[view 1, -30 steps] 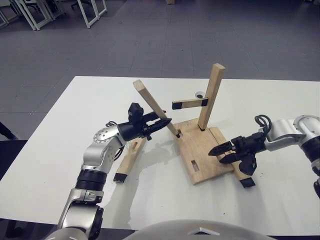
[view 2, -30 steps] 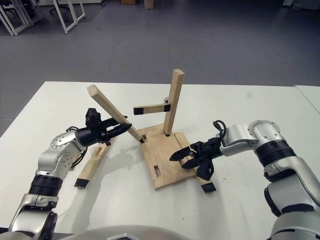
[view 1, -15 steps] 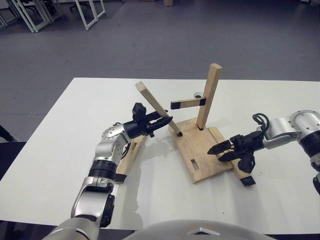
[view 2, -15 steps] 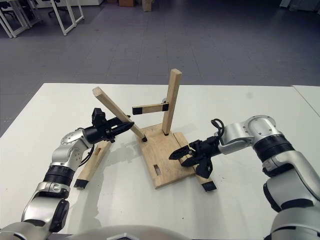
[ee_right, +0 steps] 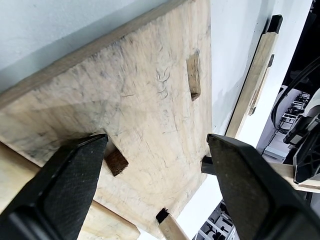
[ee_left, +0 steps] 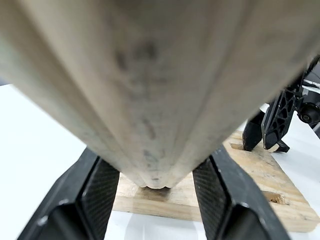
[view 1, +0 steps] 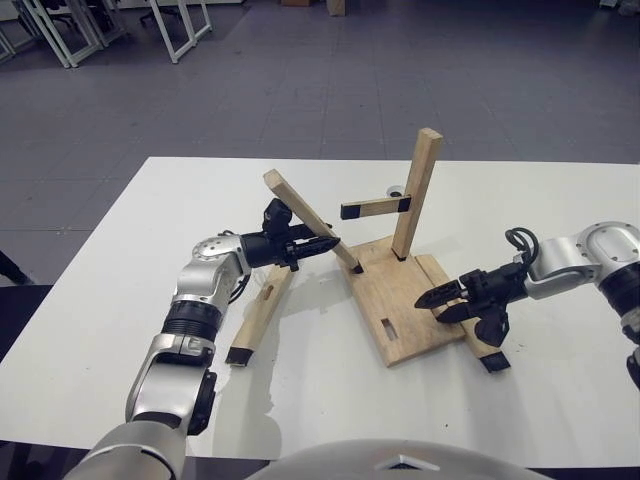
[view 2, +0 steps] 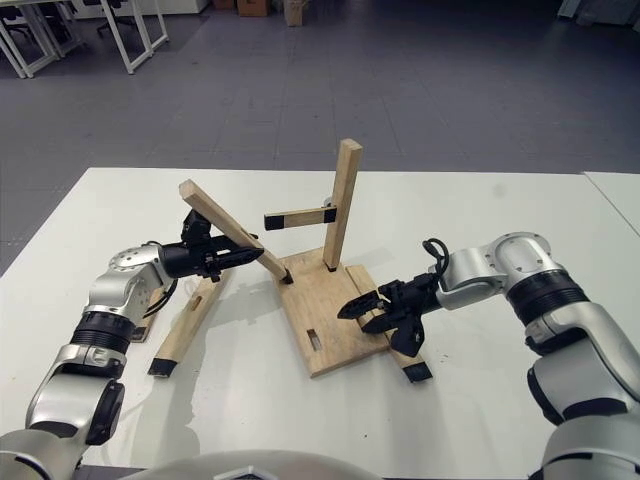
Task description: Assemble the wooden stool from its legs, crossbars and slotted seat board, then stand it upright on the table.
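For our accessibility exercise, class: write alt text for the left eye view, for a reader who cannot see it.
The left gripper is shut on a tilted leg whose lower end meets a seat board lying flat on a white table. An upright leg with a crossbar stands in the board; the right gripper is open at its right edge.

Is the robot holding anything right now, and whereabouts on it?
Its left pincer grips the slanted pale wooden leg on its lower half; the right pincer is open and empty.

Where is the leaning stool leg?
In the eye views, the leaning leg is left of the upright leg, gripped by the left gripper, its foot on the board.
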